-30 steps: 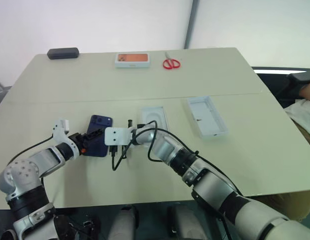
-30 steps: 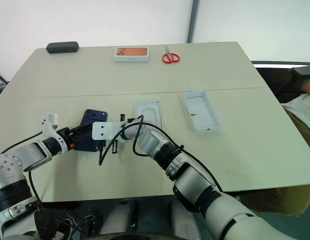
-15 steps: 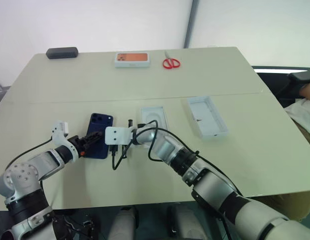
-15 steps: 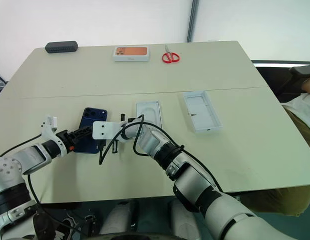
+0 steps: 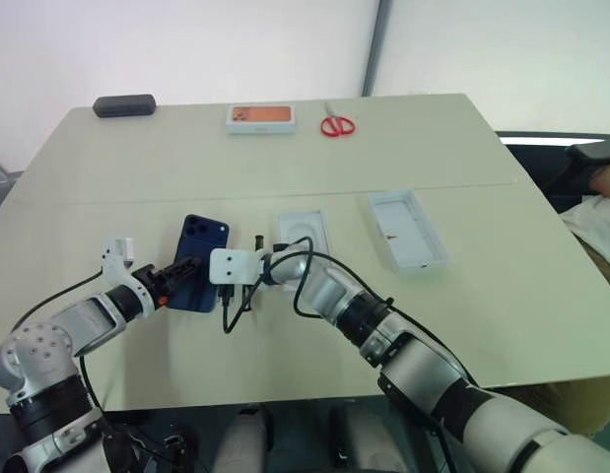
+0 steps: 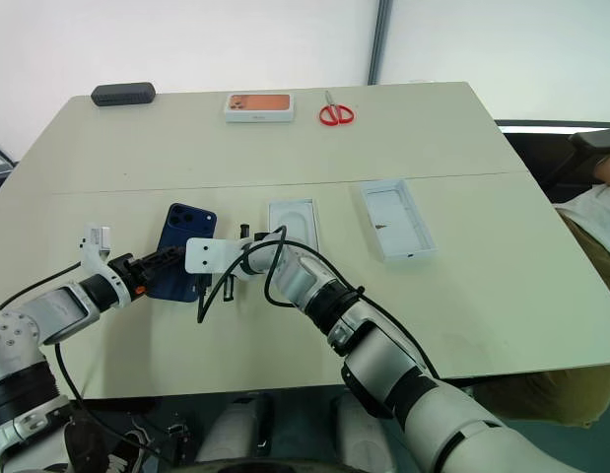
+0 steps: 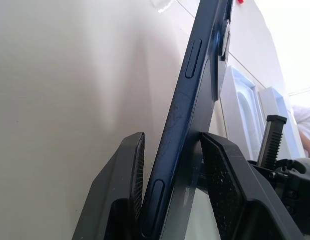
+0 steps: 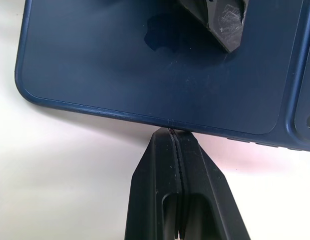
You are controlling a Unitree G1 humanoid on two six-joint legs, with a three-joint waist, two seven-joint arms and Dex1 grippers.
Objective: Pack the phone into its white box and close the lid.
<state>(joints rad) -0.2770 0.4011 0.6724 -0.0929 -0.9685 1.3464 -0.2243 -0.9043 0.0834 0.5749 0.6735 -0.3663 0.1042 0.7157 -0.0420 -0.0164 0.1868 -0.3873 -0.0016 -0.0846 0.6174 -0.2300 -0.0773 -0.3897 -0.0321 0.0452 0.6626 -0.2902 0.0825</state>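
The left gripper (image 7: 172, 200) straddles the phone (image 5: 199, 262) at its edge; the right gripper (image 8: 176, 137), fully closed, touches its side.

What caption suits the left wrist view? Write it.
Left gripper with its two fingers on either side of the edge of the tilted phone, above the table.

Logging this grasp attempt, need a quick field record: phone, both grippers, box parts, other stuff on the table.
phone: dark blue, back up, one edge tilted off the table
left gripper: fingers on either side of the phone's edge
right gripper: shut, tips at the phone's opposite edge
white box: open, holds no phone
white insert: flat, beside the phone
far edge: black case, orange-topped box, red scissors
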